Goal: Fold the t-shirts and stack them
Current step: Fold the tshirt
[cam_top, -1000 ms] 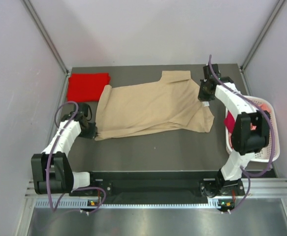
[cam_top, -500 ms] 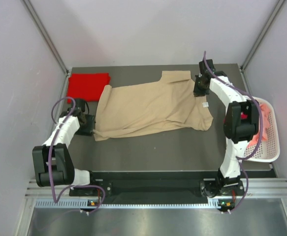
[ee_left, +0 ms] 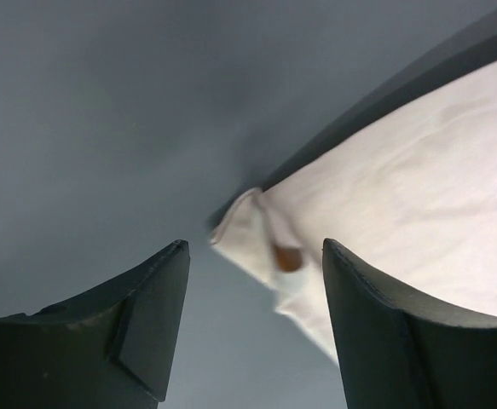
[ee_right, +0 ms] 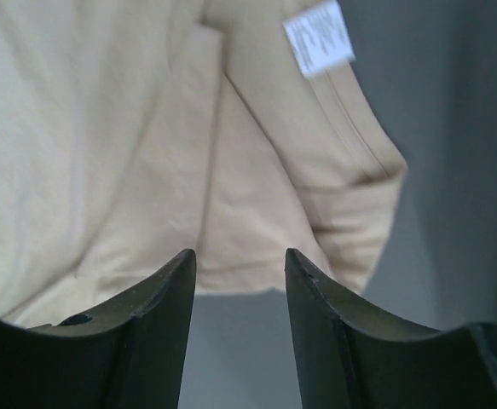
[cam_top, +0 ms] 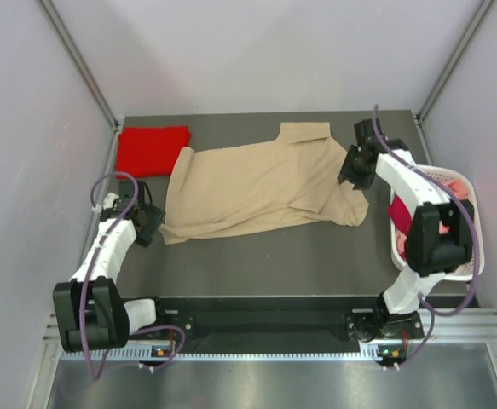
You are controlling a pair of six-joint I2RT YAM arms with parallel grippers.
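A tan t-shirt (cam_top: 261, 183) lies spread across the middle of the dark table, collar toward the right. A red t-shirt (cam_top: 152, 149) lies folded at the back left, touching the tan one's edge. My left gripper (cam_top: 154, 226) stands open just left of the tan shirt's near-left corner (ee_left: 261, 234), which lies loose ahead of the fingertips (ee_left: 255, 247). My right gripper (cam_top: 351, 173) is open over the shirt's right side, with the collar with its white label and a sleeve below its tips (ee_right: 239, 253). Nothing is held.
A white slotted basket (cam_top: 479, 226) stands at the right table edge behind the right arm, holding pink cloth (cam_top: 458, 185) and red cloth (cam_top: 399, 211). Grey walls close in the table on three sides. Bare table (cam_top: 265, 260) runs along the front.
Both grippers have opened and let go of the tan shirt. The left gripper drew back a little toward the near left. The right gripper swung out to the back, then returned over the shirt's right side.
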